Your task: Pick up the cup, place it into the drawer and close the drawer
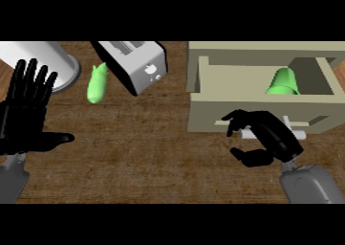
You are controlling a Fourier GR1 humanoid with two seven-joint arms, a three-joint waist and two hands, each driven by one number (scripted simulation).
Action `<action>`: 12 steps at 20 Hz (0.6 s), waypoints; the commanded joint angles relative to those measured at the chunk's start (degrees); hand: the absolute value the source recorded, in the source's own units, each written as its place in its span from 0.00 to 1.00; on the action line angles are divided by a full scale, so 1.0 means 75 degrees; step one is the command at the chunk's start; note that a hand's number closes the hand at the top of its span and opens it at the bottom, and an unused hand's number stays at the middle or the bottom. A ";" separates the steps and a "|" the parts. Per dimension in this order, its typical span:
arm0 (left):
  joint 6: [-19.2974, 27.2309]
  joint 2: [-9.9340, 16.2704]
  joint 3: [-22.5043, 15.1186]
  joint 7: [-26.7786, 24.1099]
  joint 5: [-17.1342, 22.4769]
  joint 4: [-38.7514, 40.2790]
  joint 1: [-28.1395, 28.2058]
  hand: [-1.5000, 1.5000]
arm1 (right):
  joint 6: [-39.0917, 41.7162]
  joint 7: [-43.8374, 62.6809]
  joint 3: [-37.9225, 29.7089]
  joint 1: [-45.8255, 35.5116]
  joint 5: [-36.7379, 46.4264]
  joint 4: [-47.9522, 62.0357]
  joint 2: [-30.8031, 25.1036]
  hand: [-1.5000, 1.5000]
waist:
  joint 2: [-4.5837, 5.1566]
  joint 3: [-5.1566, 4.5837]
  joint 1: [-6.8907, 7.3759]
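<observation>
The cup [283, 82] is bright green and lies on its side inside the drawer [263, 106], toward the right half of the compartment. The drawer is a beige box, pulled open at the right side of the tabletop, its inside open to view. A pale handle [299, 133] juts from its front panel.

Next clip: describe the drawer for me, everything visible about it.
The drawer is a beige, matte, box-like unit at the counter's right side, pulled open toward the robot. Its walls enclose a shadowed interior where the green cup lies tilted near the right wall. A pale handle runs across its front panel. The right hand sits at that front, fingers curled over the handle area. The drawer is not yet closed.
</observation>
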 commanded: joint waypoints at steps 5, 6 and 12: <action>-0.0862 -0.0178 0.0496 -0.0392 -0.0297 -0.0037 0.1056 0.00 | -0.0620 0.0063 0.0211 -0.1415 0.1149 0.2489 0.0824 0.00 | 0.0004 -0.0001 -0.0003; -0.1242 0.0119 0.0991 0.0032 0.0034 0.0315 0.0627 0.00 | -0.0625 -0.0479 -0.0028 -0.1425 0.0994 0.2920 0.0637 0.00 | 0.0008 0.0000 -0.0040; -0.1526 -0.0127 0.1085 -0.0069 -0.0279 0.0308 0.0799 0.00 | -0.1271 -0.1486 -0.0811 -0.3038 0.0979 0.5782 0.0865 0.00 | 0.0042 0.0004 0.0052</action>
